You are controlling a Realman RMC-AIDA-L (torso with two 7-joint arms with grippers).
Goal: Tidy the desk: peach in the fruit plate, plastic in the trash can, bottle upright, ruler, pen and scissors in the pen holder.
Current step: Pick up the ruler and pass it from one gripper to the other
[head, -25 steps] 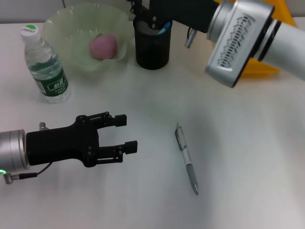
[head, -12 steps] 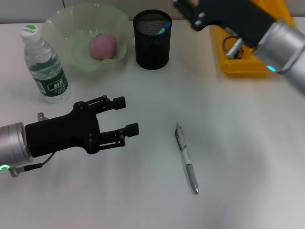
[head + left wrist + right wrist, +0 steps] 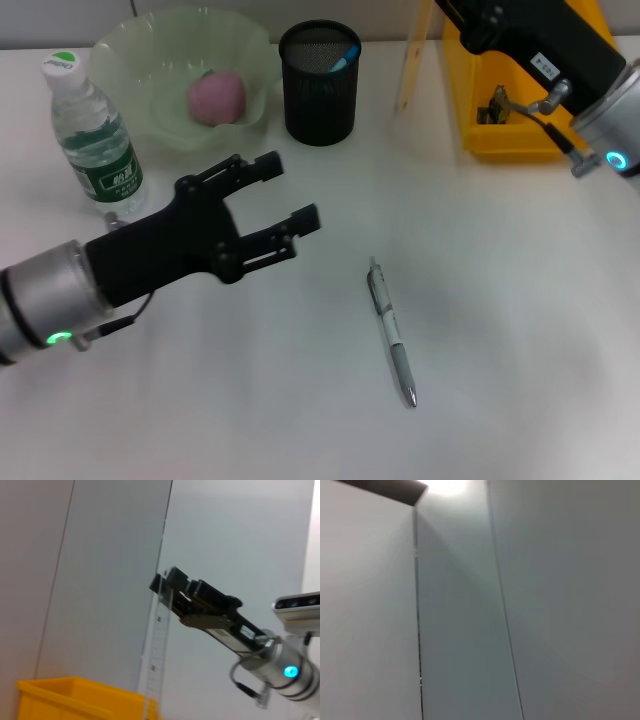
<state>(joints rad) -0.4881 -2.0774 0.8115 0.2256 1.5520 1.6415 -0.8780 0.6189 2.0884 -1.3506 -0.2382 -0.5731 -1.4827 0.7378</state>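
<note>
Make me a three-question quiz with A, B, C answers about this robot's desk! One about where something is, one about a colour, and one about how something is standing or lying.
1. Where is the peach?
A. in the green fruit plate
B. in the yellow bin
C. beside the pen

2. What colour is the pen holder?
A. white
B. black
C. red

3. How is the water bottle?
A. lying down
B. upside down
C. standing upright

Answers:
1. A, the pink fruit sits inside the plate.
2. B, the mesh cup is black.
3. C, its cap points up.
</note>
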